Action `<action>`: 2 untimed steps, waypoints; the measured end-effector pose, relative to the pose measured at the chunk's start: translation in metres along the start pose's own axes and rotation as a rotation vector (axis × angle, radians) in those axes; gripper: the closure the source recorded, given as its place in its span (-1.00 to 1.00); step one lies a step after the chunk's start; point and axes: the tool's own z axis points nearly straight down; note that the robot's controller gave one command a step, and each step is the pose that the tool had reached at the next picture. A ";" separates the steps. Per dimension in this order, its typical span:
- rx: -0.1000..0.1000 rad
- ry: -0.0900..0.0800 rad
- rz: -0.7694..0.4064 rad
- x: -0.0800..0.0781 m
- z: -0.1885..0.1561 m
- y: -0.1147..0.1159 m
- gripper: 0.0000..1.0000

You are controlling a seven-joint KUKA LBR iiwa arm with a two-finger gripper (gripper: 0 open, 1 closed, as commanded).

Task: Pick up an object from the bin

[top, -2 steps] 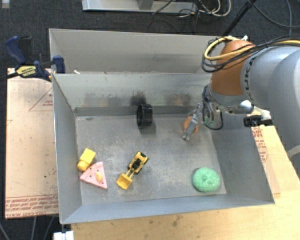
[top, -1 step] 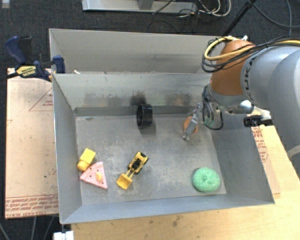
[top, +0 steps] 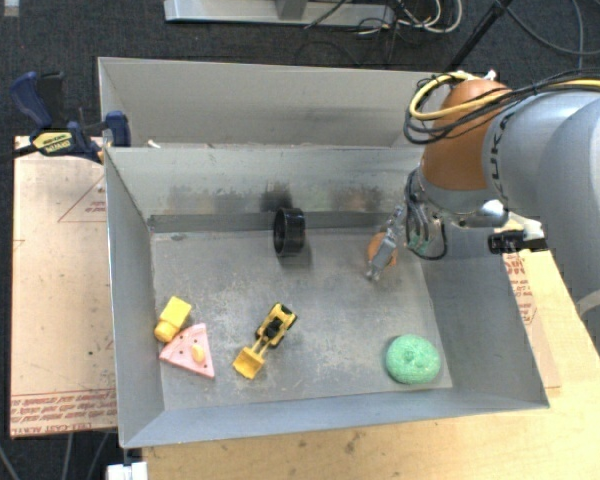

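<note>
Right now my pincer (top: 379, 266) hangs low near the back right of the bin (top: 230, 183), its tip right at a round orange object on the floor. Whether it is spread or pressed together I cannot tell from this angle. Next nearest are the black ring (top: 288, 231), toward the view's left against the back slope, and the green ball (top: 412, 359), nearer the front. Well apart, at the front left, lie a yellow toy digger (top: 265, 340), a yellow block (top: 173, 319) and a pink wedge (top: 188, 351). To do this well I would settle on one target — the ball looks soft and forgiving — centre over it, and only then descend, clear of the right wall.
</note>
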 end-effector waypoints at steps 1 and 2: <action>0.000 0.000 0.000 0.000 -0.009 0.000 1.00; -0.001 -0.003 0.000 -0.001 -0.016 0.000 1.00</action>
